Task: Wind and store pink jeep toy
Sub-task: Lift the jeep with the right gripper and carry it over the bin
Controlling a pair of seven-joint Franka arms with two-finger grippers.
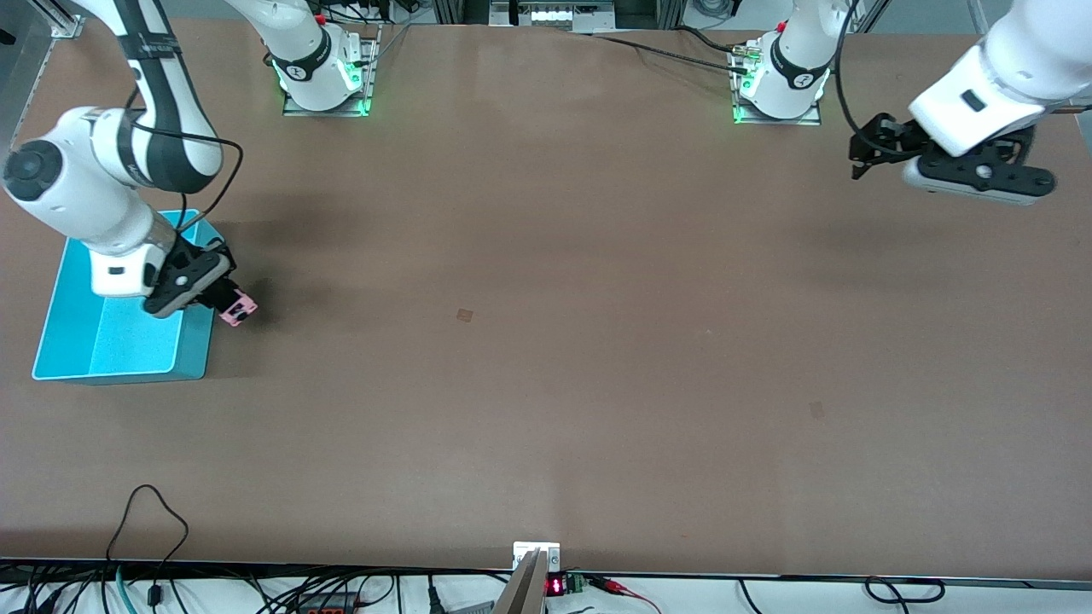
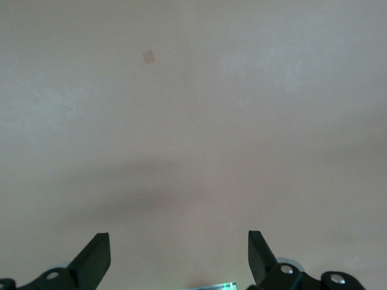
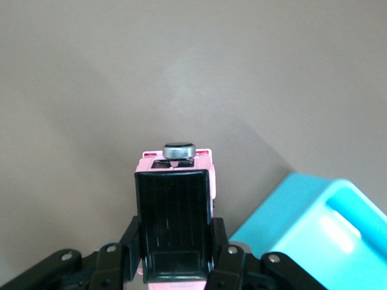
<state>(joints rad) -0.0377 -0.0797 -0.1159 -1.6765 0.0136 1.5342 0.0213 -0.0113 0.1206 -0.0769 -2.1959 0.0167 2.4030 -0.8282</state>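
My right gripper point(image 1: 223, 300) is shut on the pink jeep toy point(image 1: 238, 309), a tiny pale-pink car with a black roof section. It holds the toy just past the edge of the turquoise bin point(image 1: 81, 339), over the table beside it. In the right wrist view the jeep point(image 3: 175, 205) sits between the fingers point(image 3: 129, 244), its black roof facing the camera and a dark wheel at its tip, with the bin point(image 3: 320, 235) beside it. My left gripper point(image 1: 863, 155) is open and empty, waiting above the table at the left arm's end; its fingertips point(image 2: 97, 257) show bare table between them.
The brown table point(image 1: 546, 341) holds a small dark mark point(image 1: 464, 315) near its middle and a fainter one point(image 1: 816, 410) toward the left arm's end. Cables run along the table's edge nearest the camera.
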